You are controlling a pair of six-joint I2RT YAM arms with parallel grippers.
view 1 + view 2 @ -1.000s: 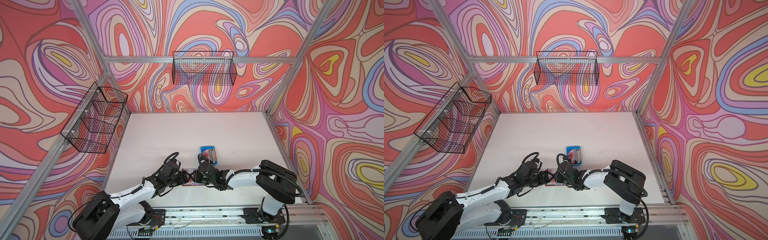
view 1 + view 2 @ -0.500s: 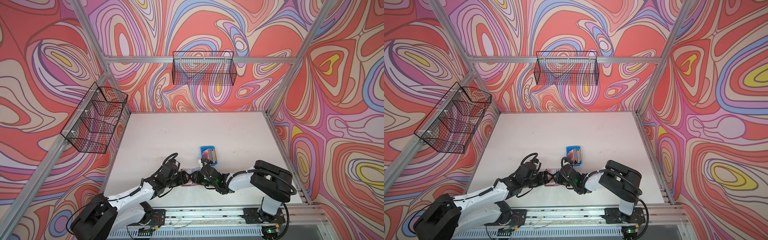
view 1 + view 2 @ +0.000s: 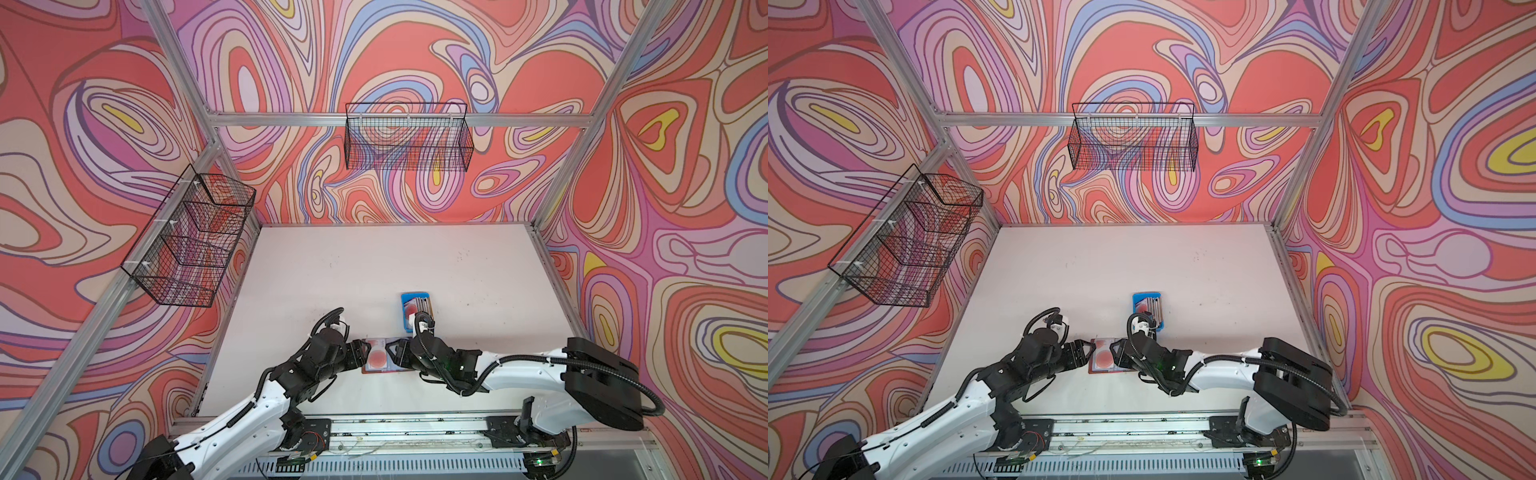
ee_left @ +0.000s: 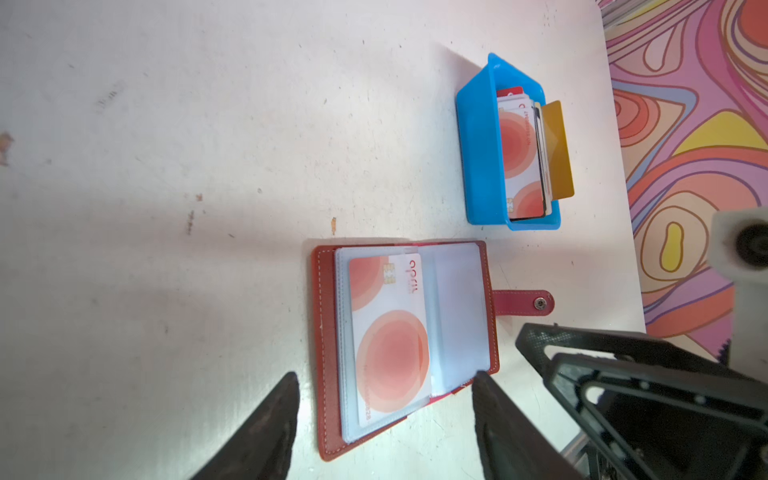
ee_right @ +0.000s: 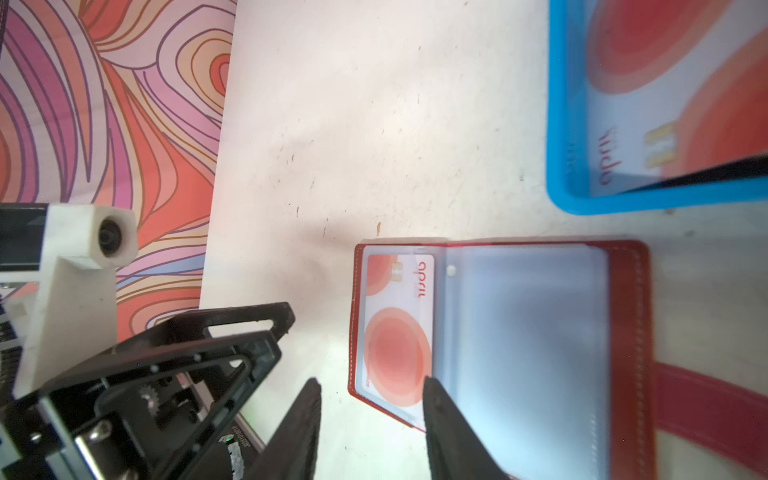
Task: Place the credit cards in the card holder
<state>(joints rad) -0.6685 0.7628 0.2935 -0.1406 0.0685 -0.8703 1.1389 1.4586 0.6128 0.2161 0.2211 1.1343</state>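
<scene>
The left gripper (image 4: pixel 385 376) is seen spread, its fingers straddling one end of the open card holder (image 4: pixel 403 332). The right gripper (image 5: pixel 370 382) is likewise parted, one finger over the sleeved red-circle card (image 5: pixel 399 357). In both top views the holder is found at lower centre between the grippers, the blue tray (image 3: pixel 415 294) just above. The snap (image 4: pixel 539 303) on the strap (image 4: pixel 511 301) and a yellow card (image 4: pixel 559 149) in the tray are shown plainly only in the left wrist view.

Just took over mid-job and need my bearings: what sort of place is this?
Most likely a robot test cell, not a home or shop: metal frame bars hung with swirl-patterned walls box in a white table, and two arms are mounted on a rail along its front edge.
</scene>
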